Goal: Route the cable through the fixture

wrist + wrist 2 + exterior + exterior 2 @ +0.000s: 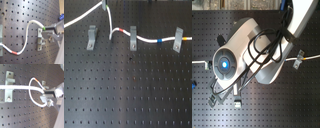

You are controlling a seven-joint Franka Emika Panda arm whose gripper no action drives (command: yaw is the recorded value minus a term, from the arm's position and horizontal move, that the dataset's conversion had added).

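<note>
**Cable bent near the middle clip**

The cable (146, 39) was a thin, smooth white cord lying on a black perforated board (129, 95). In the first exterior view it ran from the left edge up to the top, dropped, bent sharply, then passed the middle clip (133, 38) and went on past a blue band (154, 40) to the right clip (178, 40). The left clip (91, 37) stood apart from the cord. All three were dull grey, upright metal brackets.

In the first wrist view the gripper (47, 28) had its grey fingers narrowly set around the cord partway along, just beside a bracket (41, 38); a red band (15, 53) showed further down the cord.

In the second exterior view the arm's white body (249, 47) and black hoses hid the middle of the board.
</note>
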